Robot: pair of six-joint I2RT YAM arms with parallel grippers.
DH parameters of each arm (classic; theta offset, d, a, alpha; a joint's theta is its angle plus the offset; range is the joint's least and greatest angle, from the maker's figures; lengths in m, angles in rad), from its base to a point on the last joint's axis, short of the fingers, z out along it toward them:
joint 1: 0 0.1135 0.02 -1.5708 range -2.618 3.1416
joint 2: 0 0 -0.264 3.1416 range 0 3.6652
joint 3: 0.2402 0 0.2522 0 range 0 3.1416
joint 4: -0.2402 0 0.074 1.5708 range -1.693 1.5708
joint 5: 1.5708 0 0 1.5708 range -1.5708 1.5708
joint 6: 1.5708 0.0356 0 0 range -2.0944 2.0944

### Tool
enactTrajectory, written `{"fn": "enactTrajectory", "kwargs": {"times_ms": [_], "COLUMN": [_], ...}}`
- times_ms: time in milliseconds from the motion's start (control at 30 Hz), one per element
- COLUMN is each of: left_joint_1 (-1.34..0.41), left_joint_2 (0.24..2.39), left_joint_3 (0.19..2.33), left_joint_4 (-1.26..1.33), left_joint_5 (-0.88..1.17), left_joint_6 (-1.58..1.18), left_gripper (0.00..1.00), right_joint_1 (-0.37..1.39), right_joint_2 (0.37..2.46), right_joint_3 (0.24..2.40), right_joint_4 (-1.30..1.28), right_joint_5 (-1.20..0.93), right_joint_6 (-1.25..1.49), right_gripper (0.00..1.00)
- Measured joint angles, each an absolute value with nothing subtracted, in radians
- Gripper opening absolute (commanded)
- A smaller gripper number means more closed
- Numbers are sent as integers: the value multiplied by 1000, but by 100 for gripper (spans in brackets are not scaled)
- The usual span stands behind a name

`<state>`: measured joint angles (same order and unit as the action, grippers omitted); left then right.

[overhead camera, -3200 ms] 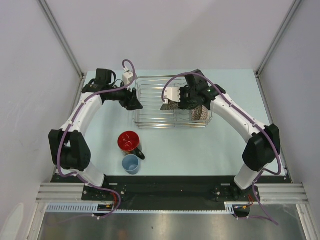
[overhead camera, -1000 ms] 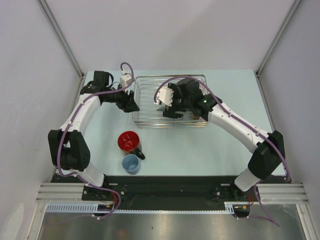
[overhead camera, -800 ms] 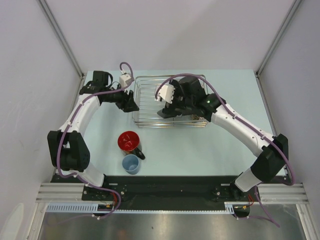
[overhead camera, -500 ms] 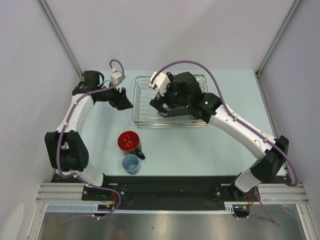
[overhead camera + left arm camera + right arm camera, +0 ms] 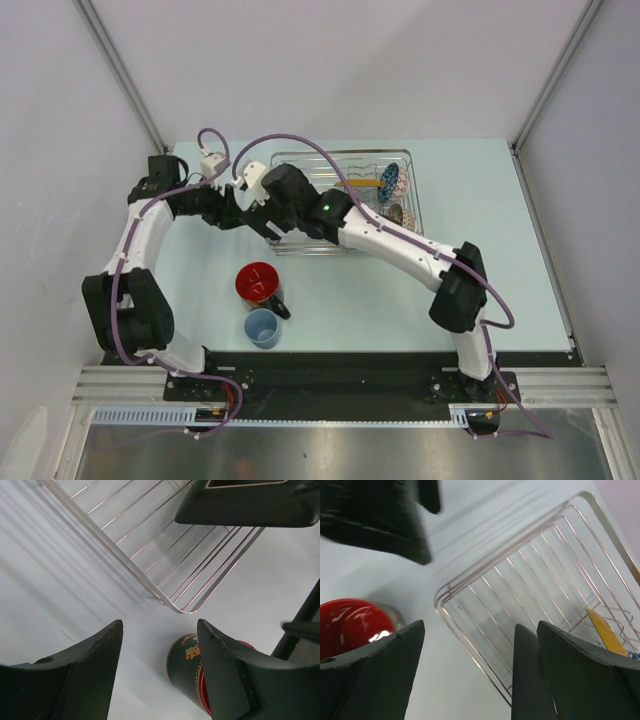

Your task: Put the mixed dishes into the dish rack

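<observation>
We find left gripper [image 5: 160,630] and right gripper [image 5: 475,630] both spread, holding nothing, beside the rectangular silver wire dish rack [image 5: 395,153]. Red-lined dark printed mug [image 5: 260,283] and small light-blue cup [image 5: 262,327] stand outside it.

Mug [image 5: 258,282]: red inside, dark outside, orange print. Cup [image 5: 262,327]: light blue. Rack [image 5: 530,580]: silver wire. Plate [image 5: 365,184]: yellow. Bowl [image 5: 390,180]: blue-patterned.

No text or numbers can be read (mug [image 5: 186,667] shows only ornament).
</observation>
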<state>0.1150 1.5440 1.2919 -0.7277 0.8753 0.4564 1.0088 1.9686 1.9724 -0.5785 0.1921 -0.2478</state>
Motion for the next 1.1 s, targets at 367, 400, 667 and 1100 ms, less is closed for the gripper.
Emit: {"fn": "enactTrajectory", "kwargs": {"times_ms": [367,400,667,1100], "left_joint_1": [213,218,240,245], "left_joint_2": [1528,1528,1528,1527], "left_joint_3": [1237,1234,1190,1188], "left_joint_4": [-769,-770,-773,-773], "left_joint_5": [877,877,876,877], "left_joint_6": [515,517,543,553], "left_gripper": [66,66,66,66], "right_joint_1": [1041,1045,1079,1109], "right_joint_2": [2134,2135,2135,2147], "right_joint_3": [2050,2050,2053,2053], "right_joint_4": [-633,-633,-639,-641], "right_joint_5": [280,277,225,205], "right_joint_6": [-228,-225,-194,-195], "right_gripper": [86,84,76,78]}}
